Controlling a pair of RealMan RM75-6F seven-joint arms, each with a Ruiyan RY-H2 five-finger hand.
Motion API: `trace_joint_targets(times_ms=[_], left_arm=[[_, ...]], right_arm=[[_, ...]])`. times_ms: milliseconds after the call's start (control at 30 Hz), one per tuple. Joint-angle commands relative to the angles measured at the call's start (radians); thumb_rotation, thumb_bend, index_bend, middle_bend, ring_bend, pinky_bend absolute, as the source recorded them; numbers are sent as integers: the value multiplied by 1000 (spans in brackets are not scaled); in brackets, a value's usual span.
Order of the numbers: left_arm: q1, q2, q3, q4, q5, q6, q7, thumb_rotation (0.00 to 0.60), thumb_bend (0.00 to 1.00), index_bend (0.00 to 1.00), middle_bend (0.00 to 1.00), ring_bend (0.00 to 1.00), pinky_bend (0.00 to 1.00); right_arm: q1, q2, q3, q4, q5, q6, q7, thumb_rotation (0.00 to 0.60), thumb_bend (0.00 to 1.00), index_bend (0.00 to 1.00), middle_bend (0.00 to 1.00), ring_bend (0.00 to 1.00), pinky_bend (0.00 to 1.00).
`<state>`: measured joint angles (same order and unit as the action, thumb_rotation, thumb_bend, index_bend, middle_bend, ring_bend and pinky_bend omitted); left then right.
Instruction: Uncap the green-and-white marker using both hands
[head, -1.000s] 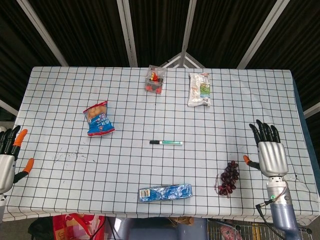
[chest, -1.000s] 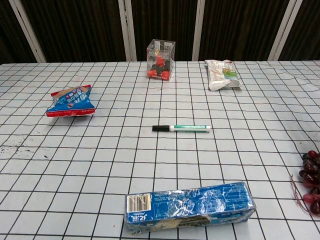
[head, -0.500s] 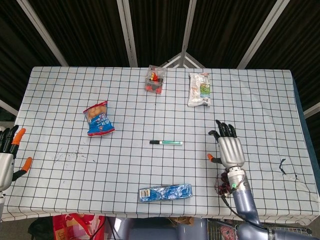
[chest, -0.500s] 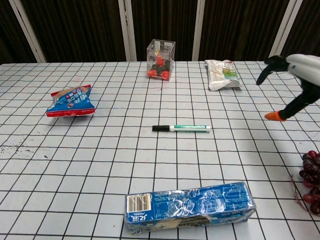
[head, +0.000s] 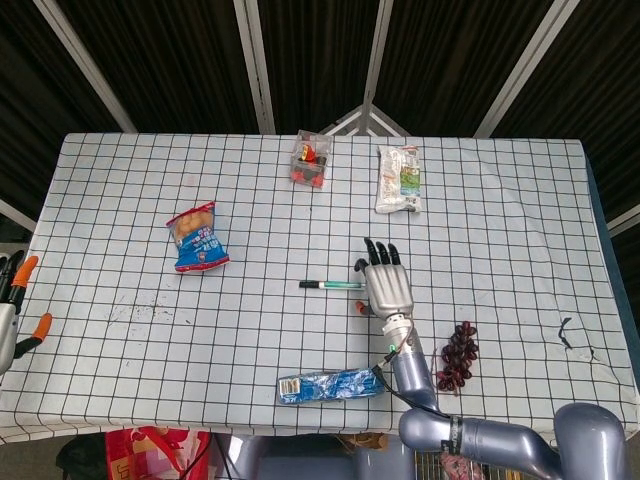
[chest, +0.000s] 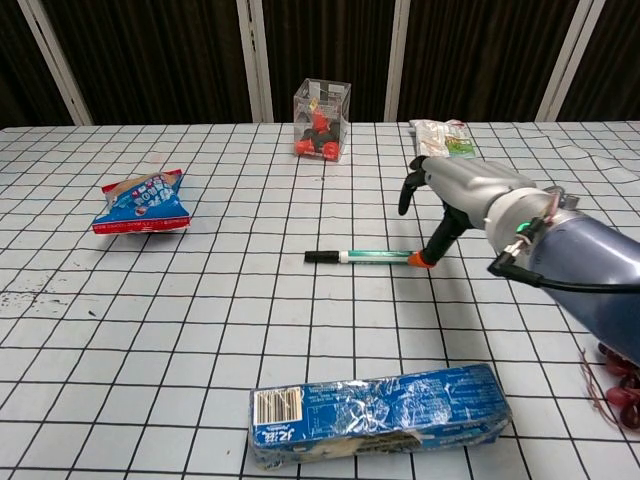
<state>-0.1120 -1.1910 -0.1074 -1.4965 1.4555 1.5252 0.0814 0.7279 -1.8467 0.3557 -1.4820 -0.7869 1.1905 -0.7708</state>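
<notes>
- The right hand (chest: 455, 195) has swept in from the table's right edge within a second; it now hangs over the marker's (head: 330, 285) green end, fingers spread, holding nothing
- The marker lies mid-table, cap on, unmoved
- The left hand (head: 12, 300) waits open at the left edge; grasping looks next

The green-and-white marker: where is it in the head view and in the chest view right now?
Head view: the marker lies at the table's centre, just left of the right hand.
Chest view: the marker lies mid-frame, its green end at the right hand.
Shared landmark: the clear box lies beyond it.
</notes>
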Motion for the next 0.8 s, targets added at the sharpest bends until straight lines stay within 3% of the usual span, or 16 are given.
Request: trace_joint_targets(times_ms=[33, 400, 800], left_arm=[[-2, -7, -1, 16, -9, -9, -8, 600, 484, 0, 0, 0, 0], [-10, -34, -1, 59, -32, -36, -14, 600, 484, 0, 0, 0, 0], [-13, -44, 0, 63, -40, -44, 1, 600, 483, 0, 0, 0, 0]], right_arm=[[40, -50, 23, 76, 36, -28, -12, 600, 214, 381, 0, 0, 0], [84, -97, 30, 206, 80, -77, 4, 600, 234, 438, 0, 0, 0], [100, -118, 19, 275, 72, -109, 51, 600, 282, 485, 0, 0, 0]])
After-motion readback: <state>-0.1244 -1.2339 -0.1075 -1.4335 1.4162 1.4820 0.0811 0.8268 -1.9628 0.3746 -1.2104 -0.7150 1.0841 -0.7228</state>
